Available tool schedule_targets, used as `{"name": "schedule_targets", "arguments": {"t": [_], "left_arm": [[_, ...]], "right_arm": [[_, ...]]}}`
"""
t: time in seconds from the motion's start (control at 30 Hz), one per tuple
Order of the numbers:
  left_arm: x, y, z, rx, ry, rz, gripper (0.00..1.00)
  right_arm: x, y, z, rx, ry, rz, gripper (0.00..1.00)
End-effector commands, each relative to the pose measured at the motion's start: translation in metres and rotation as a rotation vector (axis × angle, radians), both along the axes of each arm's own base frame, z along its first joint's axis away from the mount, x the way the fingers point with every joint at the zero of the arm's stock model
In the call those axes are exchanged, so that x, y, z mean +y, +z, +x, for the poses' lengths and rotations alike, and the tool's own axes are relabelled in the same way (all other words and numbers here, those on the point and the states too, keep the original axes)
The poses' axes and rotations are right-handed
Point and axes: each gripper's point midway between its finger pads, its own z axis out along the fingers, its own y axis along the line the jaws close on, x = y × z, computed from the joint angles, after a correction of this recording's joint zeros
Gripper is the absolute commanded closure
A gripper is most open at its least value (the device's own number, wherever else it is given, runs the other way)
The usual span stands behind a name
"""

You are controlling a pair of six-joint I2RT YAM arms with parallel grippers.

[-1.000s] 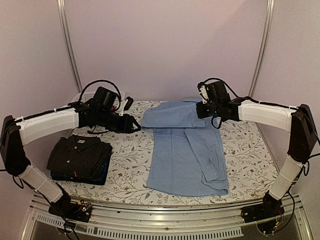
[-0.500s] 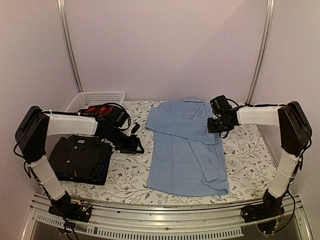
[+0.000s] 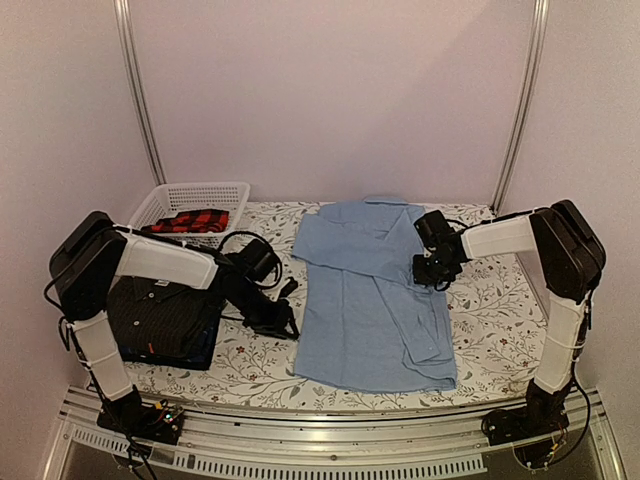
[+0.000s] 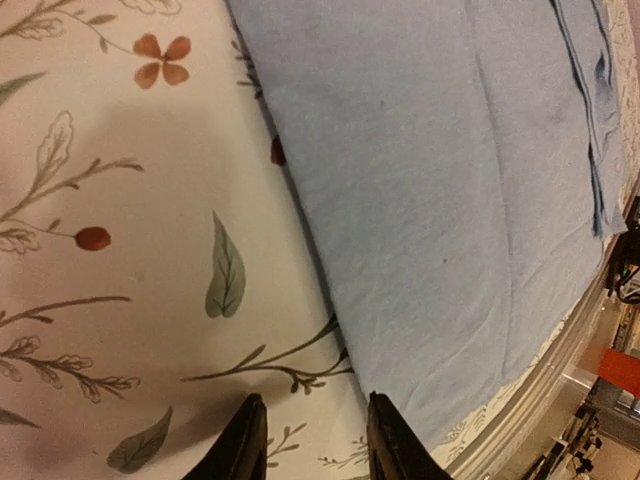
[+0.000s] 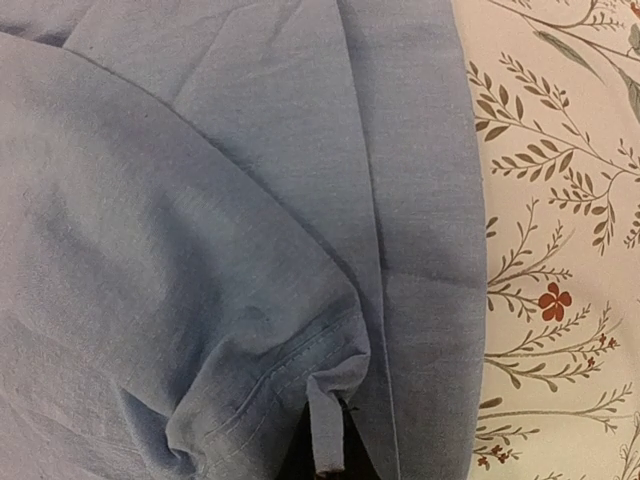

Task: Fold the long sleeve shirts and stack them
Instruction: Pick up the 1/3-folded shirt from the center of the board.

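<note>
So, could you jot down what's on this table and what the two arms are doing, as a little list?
Spread out: light blue cloth shirt, lying flat mid-table, one sleeve folded across it
Stacked: black pinstriped folded shirt on top of dark navy folded shirt, at left
Left end effector: open, low over the floral tablecloth beside the blue shirt's left edge
Right end effector: shut on the blue shirt's sleeve cuff
Back left: white plastic lattice basket holding red-and-black plaid cloth
</note>
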Motion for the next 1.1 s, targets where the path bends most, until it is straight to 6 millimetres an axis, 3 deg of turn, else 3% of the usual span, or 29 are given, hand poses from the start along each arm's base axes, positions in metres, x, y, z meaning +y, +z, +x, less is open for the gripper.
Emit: {"name": "schedule_targets", "arguments": {"t": [0.0,0.13,0.33,0.43,0.53,0.7,0.9,1.0,1.07], "left_arm": [[-0.004,0.003,-0.036,0.054,-0.067,-0.018,0.66],[-0.001,-0.005,-0.06,0.113,-0.09,-0.018,0.69],[-0.019,-0.003,-0.076,0.17,-0.121,-0.081,0.71],[-0.017,-0.008,-0.079,0.19,-0.118,-0.057,0.84],[-0.011,-0.011,-0.077,0.204,-0.091,-0.051,1.0],[0.023,-0.009,-0.051,0.217,0.039,-0.061,1.0],[0.051,-0.005,-0.038,0.203,0.08,-0.009,1.0],[0.054,-0.002,-0.04,0.205,0.075,-0.009,1.0],[0.054,-0.001,-0.044,0.217,0.07,-0.02,1.0]], "right_arm": [[-0.004,-0.018,-0.012,0.054,-0.012,0.003,1.0],[-0.001,-0.018,-0.012,0.054,-0.003,0.014,1.0],[0.002,-0.021,-0.012,0.054,0.002,0.029,1.0],[0.004,-0.022,-0.01,0.053,0.003,0.038,1.0],[0.008,-0.024,-0.006,0.054,0.006,0.053,1.0],[0.028,-0.03,-0.002,0.062,0.028,0.122,1.0],[0.053,-0.042,0.001,0.083,0.047,0.161,1.0],[0.054,-0.034,0.001,0.074,0.034,0.163,1.0],[0.055,-0.015,0.005,0.05,0.032,0.17,1.0]]}}
